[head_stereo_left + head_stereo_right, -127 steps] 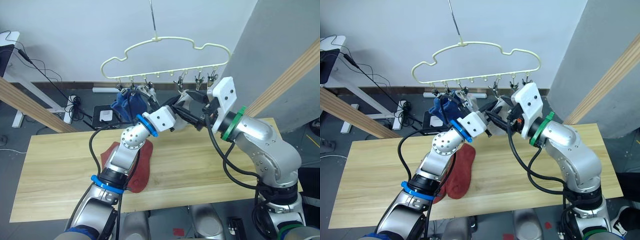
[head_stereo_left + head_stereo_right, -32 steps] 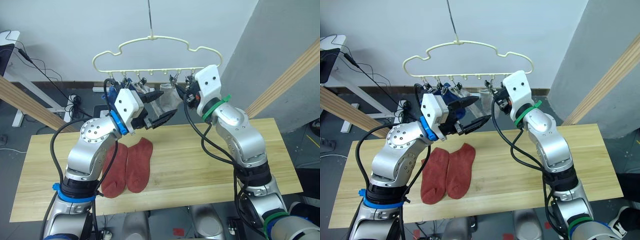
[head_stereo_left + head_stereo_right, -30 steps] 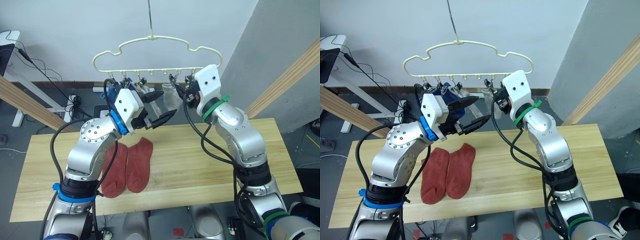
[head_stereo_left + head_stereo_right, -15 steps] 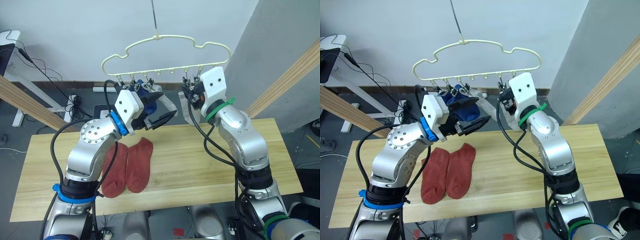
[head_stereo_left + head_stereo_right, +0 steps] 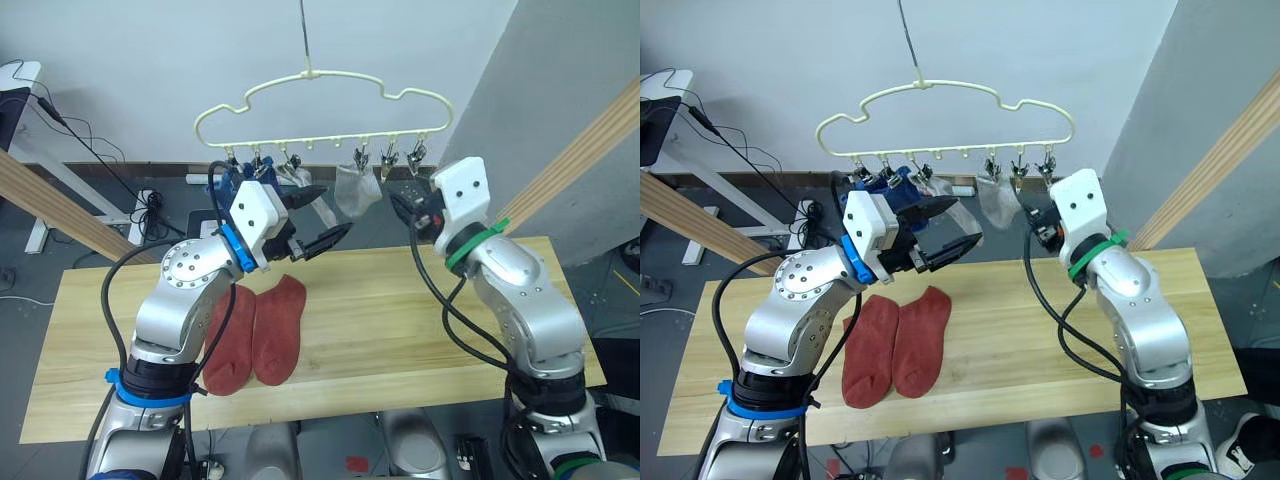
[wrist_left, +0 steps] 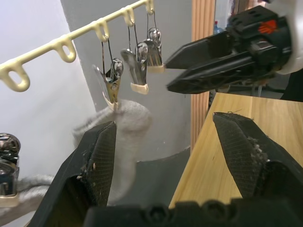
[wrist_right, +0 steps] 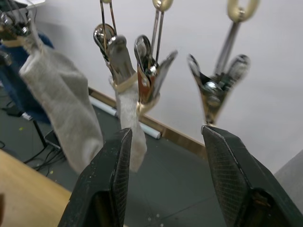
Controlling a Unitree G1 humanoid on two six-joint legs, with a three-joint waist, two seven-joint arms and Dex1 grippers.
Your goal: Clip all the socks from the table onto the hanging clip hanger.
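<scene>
The pale-yellow clip hanger [image 5: 322,108] hangs by its long hook above the far edge of the table [image 5: 400,320], with a row of small metal clips along its lower bar. At the hanger's left end a blue sock [image 5: 902,190] hangs from the clips; it cannot be told whether a second blue one hangs there too. Next to it a light grey sock [image 5: 300,182] hangs partly behind the left gripper, and a second light grey sock [image 5: 355,190] hangs from a clip near the hanger's middle. In the right wrist view that clip pinches the grey fabric at its top, and the clips [image 7: 215,92] beyond it toward the hanger's right end hold nothing. Two rust-red socks [image 5: 255,335] lie flat side by side on the table, below the hanger's left half, touching along their inner edges. The left gripper [image 5: 318,215] is raised just below the hanger's left half, between the blue sock and the middle grey sock — its two black fingers are spread wide apart with nothing between them. The right gripper [image 5: 402,208] is held up below the hanger's right end, just beside the middle grey sock; its fingers [image 7: 106,189] are also spread apart and empty, and the left wrist view shows them close to the bare end clips.
</scene>
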